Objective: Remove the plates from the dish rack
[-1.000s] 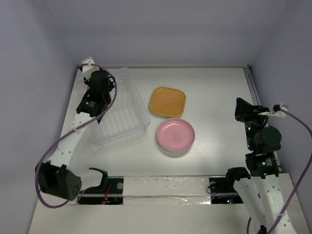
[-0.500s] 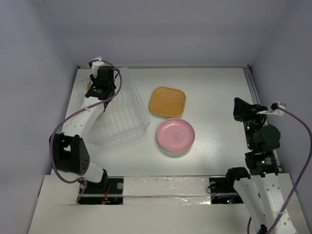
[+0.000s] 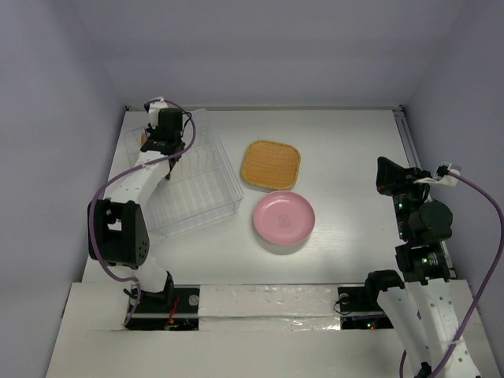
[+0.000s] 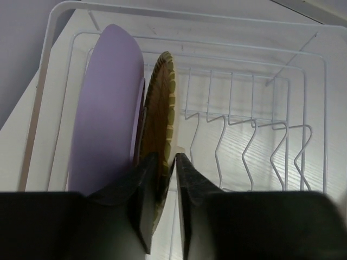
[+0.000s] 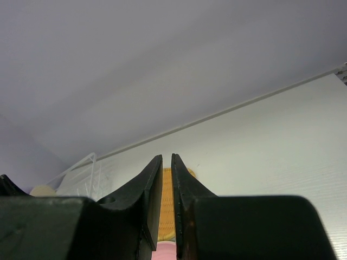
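Observation:
The clear dish rack [image 3: 197, 185] stands at the left of the table. In the left wrist view its wire slots [image 4: 249, 141] hold a purple plate [image 4: 105, 103] and a round orange plate [image 4: 160, 108], both upright and side by side. My left gripper [image 4: 168, 156] is over the rack's far left end [image 3: 168, 140], with its jaws closed on the orange plate's near rim. A pink plate [image 3: 283, 218] and an orange rounded-square plate [image 3: 270, 164] lie flat on the table. My right gripper [image 3: 390, 177] is shut and empty [image 5: 166, 157], held up at the right.
Walls close in the table at the left, back and right. A cream rounded shape [image 5: 42, 190] shows by the rack's edge in the right wrist view. The arm bases sit along the near edge.
My left arm has shifted slightly over the rack's far left end and come down on the upright plates. The right arm has barely moved.

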Motion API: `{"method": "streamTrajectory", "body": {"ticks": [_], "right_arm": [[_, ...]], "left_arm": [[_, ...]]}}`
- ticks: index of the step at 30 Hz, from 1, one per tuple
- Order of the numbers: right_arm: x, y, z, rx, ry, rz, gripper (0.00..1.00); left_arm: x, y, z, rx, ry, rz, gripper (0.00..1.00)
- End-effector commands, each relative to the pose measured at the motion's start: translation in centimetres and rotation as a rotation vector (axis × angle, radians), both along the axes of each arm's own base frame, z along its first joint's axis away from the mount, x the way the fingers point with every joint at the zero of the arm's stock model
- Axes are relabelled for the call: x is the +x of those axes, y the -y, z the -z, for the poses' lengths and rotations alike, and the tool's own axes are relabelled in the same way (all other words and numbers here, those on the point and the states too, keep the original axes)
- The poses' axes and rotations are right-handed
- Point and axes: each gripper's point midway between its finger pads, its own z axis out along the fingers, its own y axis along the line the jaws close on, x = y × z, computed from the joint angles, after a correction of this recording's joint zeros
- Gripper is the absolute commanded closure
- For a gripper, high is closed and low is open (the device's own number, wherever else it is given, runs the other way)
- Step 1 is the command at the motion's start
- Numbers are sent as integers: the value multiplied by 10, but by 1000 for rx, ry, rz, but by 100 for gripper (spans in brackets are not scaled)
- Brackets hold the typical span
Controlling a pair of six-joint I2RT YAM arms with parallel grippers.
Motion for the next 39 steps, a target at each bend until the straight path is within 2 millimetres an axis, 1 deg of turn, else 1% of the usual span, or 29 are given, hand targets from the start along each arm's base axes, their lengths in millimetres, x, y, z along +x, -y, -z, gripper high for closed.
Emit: {"method": "streamTrajectory", "body": {"ticks": [1, 2, 3, 4, 6, 10, 11, 12, 14, 15, 17, 20, 21, 22, 23, 24, 25, 27, 29, 30, 31, 33, 34, 36, 37, 38, 39], "right_arm": [[-4, -4, -21, 3, 72, -25, 82], [-3, -5, -20, 3, 69, -26, 82], [-3, -5, -20, 3, 70, -26, 82], [-3, -5, -19, 2, 67, -28, 82], [-2, -5, -19, 2, 64, -28, 82], [0, -5, -17, 1, 59, -23, 82], [0, -5, -18, 1, 61, -23, 82], [0, -5, -17, 1, 59, -24, 82], [1, -5, -16, 0, 55, -24, 82], [2, -5, -15, 1, 52, -25, 82], [3, -5, -15, -1, 50, -26, 82], [3, -5, -15, -1, 50, -26, 82], [2, -6, -16, -1, 53, -27, 82], [2, -6, -16, -1, 53, -27, 82], [2, -6, -16, -1, 55, -27, 82], [2, -5, -16, 0, 55, -26, 82], [1, -5, -17, 0, 56, -27, 82], [2, -6, -17, -1, 55, -27, 82], [2, -6, -17, -1, 55, -29, 82], [2, -6, -17, -1, 55, -30, 82], [2, -6, -17, -1, 55, -29, 82], [1, -6, -16, -1, 55, -27, 82], [2, -6, -16, -1, 53, -27, 81], [1, -5, -17, 1, 56, -26, 81], [1, -5, -16, 0, 55, -24, 81], [1, -4, -17, 1, 58, -21, 81], [1, -4, -16, 2, 53, -17, 81]], "left_arm": [[9, -2, -29, -5, 83, 6, 89], [9, -2, -31, -4, 91, 7, 93], [8, -2, -38, -7, 111, 9, 98], [7, -2, -40, -8, 118, 9, 100], [6, -2, -50, -10, 144, 14, 100], [-5, -4, -73, -7, 204, 20, 100], [-6, -5, -75, -6, 212, 21, 100], [-9, -5, -85, -10, 237, 24, 100], [-12, -3, -92, -14, 261, 37, 100], [-13, -2, -100, -21, 287, 45, 100], [-16, -1, -106, -23, 308, 57, 100], [-19, 7, -113, -45, 334, 110, 100], [-17, 15, -123, -63, 374, 152, 100], [-21, 17, -130, -65, 399, 171, 100], [-24, 26, -146, -66, 451, 221, 100], [-23, 36, -145, -70, 455, 258, 100], [-27, 38, -152, -69, 478, 277, 100], [-30, 58, -161, -62, 502, 347, 100], [-33, 68, -169, -48, 520, 385, 100], [-35, 78, -173, -38, 528, 421, 100], [-38, 84, -178, -36, 540, 444, 100], [-41, 99, -183, -37, 547, 494, 100], [-45, 117, -189, -29, 555, 541, 100], [-49, 136, -194, -15, 555, 582, 100], [-53, 164, -200, -10, 557, 647, 100], [-55, 179, -201, -6, 551, 675, 100], [-51, 197, -190, 7, 508, 700, 100]]}}
